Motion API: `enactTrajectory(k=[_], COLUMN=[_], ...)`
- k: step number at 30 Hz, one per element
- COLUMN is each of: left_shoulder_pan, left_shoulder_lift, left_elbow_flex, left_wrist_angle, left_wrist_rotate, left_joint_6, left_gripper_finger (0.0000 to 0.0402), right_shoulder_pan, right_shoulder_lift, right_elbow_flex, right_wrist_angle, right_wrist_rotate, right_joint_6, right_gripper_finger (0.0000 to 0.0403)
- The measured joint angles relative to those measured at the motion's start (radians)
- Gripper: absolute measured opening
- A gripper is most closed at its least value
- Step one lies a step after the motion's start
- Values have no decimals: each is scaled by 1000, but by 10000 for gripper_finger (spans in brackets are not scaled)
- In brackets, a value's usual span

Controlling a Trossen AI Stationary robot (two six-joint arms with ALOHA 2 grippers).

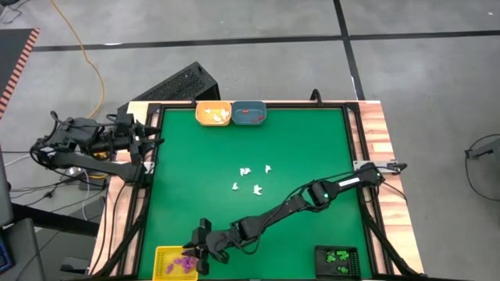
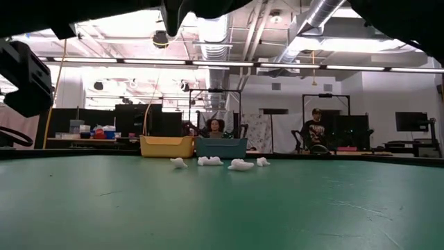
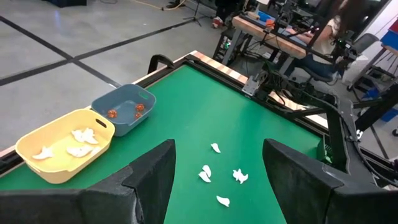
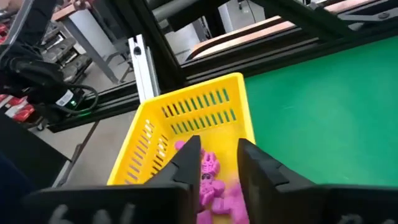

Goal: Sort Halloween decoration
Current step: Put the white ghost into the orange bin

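Halloween decoration pieces are lying two ways: purple ones (image 4: 211,180) in the slotted yellow basket (image 4: 186,112) under the right gripper (image 4: 217,165), whose jaws are standing a little apart, so one could be sticking there while white ones (image 1: 248,178) are waiting mid-table.

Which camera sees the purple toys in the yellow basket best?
The right wrist view: the purple trinkets lie right below the open right gripper in the yellow basket. The high view shows them small; the low and left wrist views miss them.
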Motion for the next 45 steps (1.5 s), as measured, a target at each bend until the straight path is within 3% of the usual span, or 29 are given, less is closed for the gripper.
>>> enactTrajectory(k=[7, 12, 17, 23, 27, 32, 40, 45], left_shoulder_pan=[0, 0, 0, 0, 0, 0, 0, 0], left_shoulder_lift=[0, 0, 0, 0, 0, 0, 0, 0], left_elbow_flex=[0, 0, 0, 0, 0, 0, 0, 0], left_wrist_angle=[-3, -2, 3, 6, 6, 5, 5, 5], left_wrist_rotate=[-2, -3, -3, -3, -3, -2, -2, -2], left_joint_6=[0, 0, 0, 0, 0, 2, -18, -36], left_gripper_finger=[231, 231, 231, 231, 231, 231, 231, 231], right_shoulder_pan=[1, -14, -72, -144, -178, -195, -175, -144], right_shoulder_lift=[0, -15, -105, -323, -480, -662, -820, -912], right_elbow_flex=[0, 5, 3, 3, 3, 3, 4, -106], right_wrist_angle=[11, 53, -94, -495, -816, -1153, -1644, -1667], right_wrist_rotate=[0, -39, -172, -218, -153, 2, 242, 288], right_joint_6=[7, 96, 78, -106, -198, -228, -97, -99], right_gripper_finger=[149, 148, 130, 116, 116, 115, 115, 115])
